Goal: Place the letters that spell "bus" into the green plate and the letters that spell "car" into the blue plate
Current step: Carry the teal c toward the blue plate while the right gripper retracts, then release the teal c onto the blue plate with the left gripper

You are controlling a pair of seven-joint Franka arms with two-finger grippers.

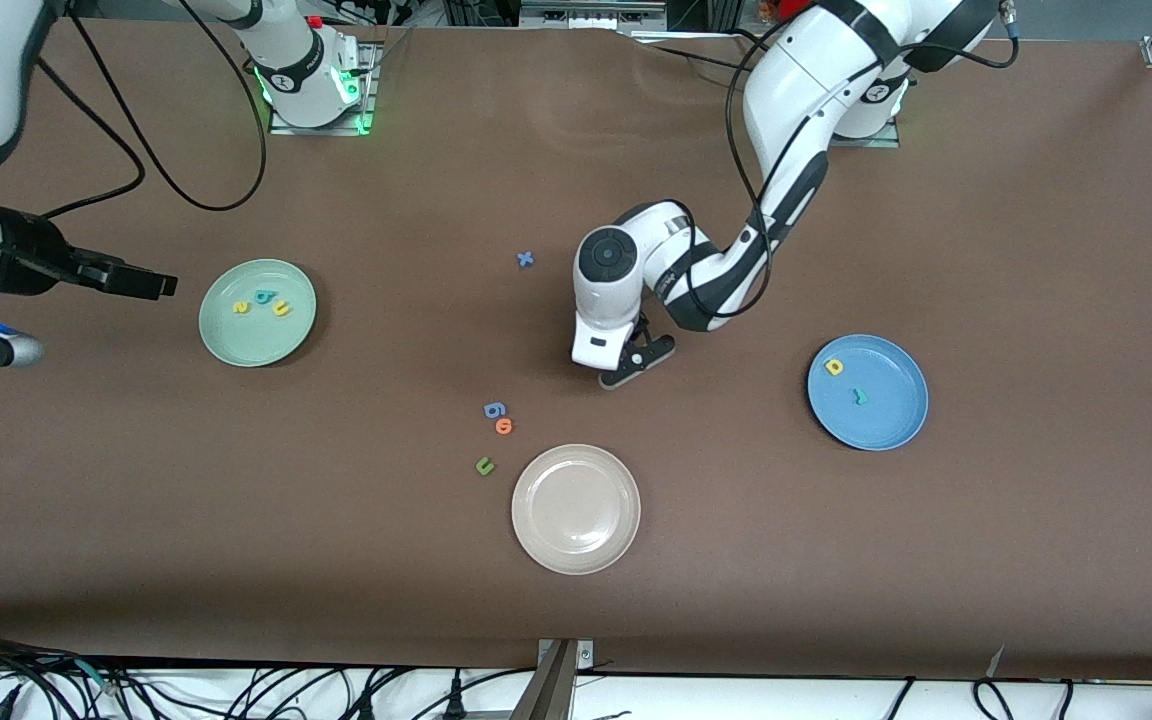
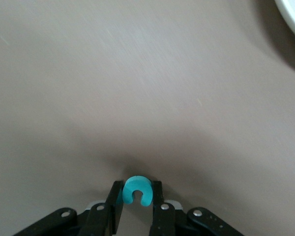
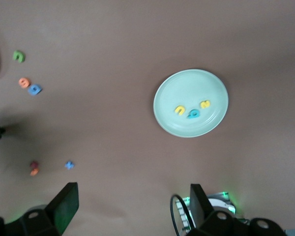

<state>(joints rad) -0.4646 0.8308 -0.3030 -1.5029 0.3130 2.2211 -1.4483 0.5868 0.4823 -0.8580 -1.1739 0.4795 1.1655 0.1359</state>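
Observation:
My left gripper (image 1: 639, 362) is shut on the teal c (image 2: 137, 189), low over the middle of the table; I cannot tell whether the c touches the cloth. The blue plate (image 1: 881, 425) holds the yellow a (image 1: 834, 367) and the teal r (image 1: 861, 397). In the green plate (image 1: 246, 342) lie the yellow s (image 1: 242, 307), the teal b (image 1: 261, 297) and the yellow u (image 1: 281, 308). My right gripper (image 1: 141, 281) waits open, with nothing between its fingers, beside the green plate (image 3: 163, 93) at the right arm's end of the table.
A beige-white plate (image 1: 576, 545) sits nearer the front camera than my left gripper. Beside it lie a blue letter (image 1: 494, 409), an orange o (image 1: 503, 426) and a dark green u (image 1: 484, 465). A blue x (image 1: 525, 259) lies farther back.

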